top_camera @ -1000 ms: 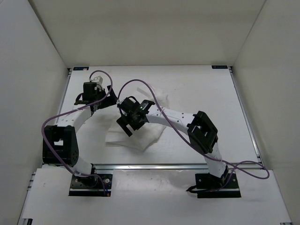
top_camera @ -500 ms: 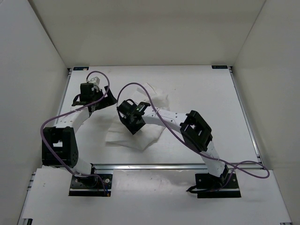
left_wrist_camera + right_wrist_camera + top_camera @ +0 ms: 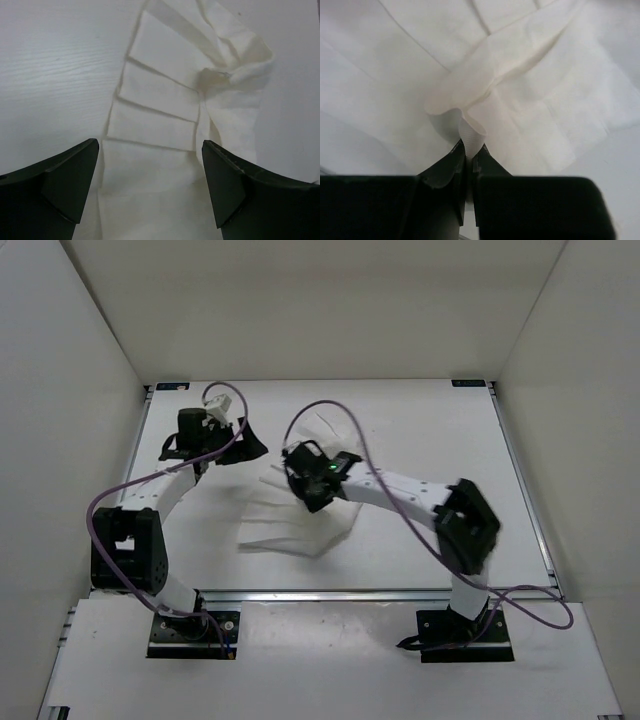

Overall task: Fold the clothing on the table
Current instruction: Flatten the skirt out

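Clothing: you had the clothing lying on the table, a little toward 9 o'clock from the table's centre in the top view. Its outline was smeared there.

Right arm: from its base at 5 o'clock, the elbow stood above the near rail and the forearm ran toward 10 o'clock. This put the right gripper over the upper middle of the cloth. In the wrist view, the right gripper had its jaws together, pinched on a raised ridge of the clothing. The fabric was drawn into a peak at the fingers, with creases running off toward 1 and 11 o'clock.

Left arm: from its base at 7 o'clock, it ran up the left edge and bent toward 3 o'clock. The left gripper sat at the cloth's 10 o'clock corner. In the wrist view, the left gripper had its jaws wide apart, gripping nothing. Between them you could see the clothing, its edge a row of stepped bands. You could not tell whether the fingers touched the fabric.
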Robot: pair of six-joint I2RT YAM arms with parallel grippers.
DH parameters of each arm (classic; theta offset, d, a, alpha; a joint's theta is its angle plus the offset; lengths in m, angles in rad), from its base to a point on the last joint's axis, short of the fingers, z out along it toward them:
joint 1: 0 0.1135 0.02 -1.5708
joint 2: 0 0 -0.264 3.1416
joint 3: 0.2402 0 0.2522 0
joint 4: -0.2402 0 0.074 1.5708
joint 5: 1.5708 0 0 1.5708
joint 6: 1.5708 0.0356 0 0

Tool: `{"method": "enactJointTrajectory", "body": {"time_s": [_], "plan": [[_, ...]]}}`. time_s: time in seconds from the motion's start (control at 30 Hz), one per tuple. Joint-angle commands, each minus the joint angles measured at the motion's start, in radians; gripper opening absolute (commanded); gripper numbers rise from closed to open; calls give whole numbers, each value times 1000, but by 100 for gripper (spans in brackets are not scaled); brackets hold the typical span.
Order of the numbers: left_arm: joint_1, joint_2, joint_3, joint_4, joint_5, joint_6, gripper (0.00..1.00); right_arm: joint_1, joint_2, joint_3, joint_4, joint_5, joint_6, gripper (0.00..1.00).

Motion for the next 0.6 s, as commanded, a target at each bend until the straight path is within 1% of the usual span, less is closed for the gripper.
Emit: {"method": "enactJointTrajectory", "body": {"time_s": [0.0,0.03,0.07,0.1,0.13,0.2,0.23,0.3,0.33,0.43,0.57], "plan": [[-132,46,126,21,169,117,96,-90,-351,-249,246,-128,31,0],[-192,72,163,-5,157,136,98,-111,-405,-301,291,-236,40,0],[-204,86,180,-15,159,154,99,-136,-493,-418,371,-282,42,0],[-244,114,203,10,195,145,99,-169,-585,-515,440,-329,59,0],[-255,138,206,43,258,127,99,-179,-619,-552,459,-351,66,0],[-261,178,174,193,351,-3,99,-213,-737,-651,476,-374,80,0],[-267,207,160,274,353,-31,99,-228,-754,-668,465,-386,80,0],[-292,247,174,306,352,-56,98,-251,-797,-701,434,-397,83,1],[-303,282,198,294,332,-50,97,-260,-796,-699,424,-382,86,0],[-335,336,244,257,279,-28,97,-260,-828,-731,397,-356,100,0],[-340,384,257,212,226,-39,95,-329,-915,-777,374,-349,114,0]]}}
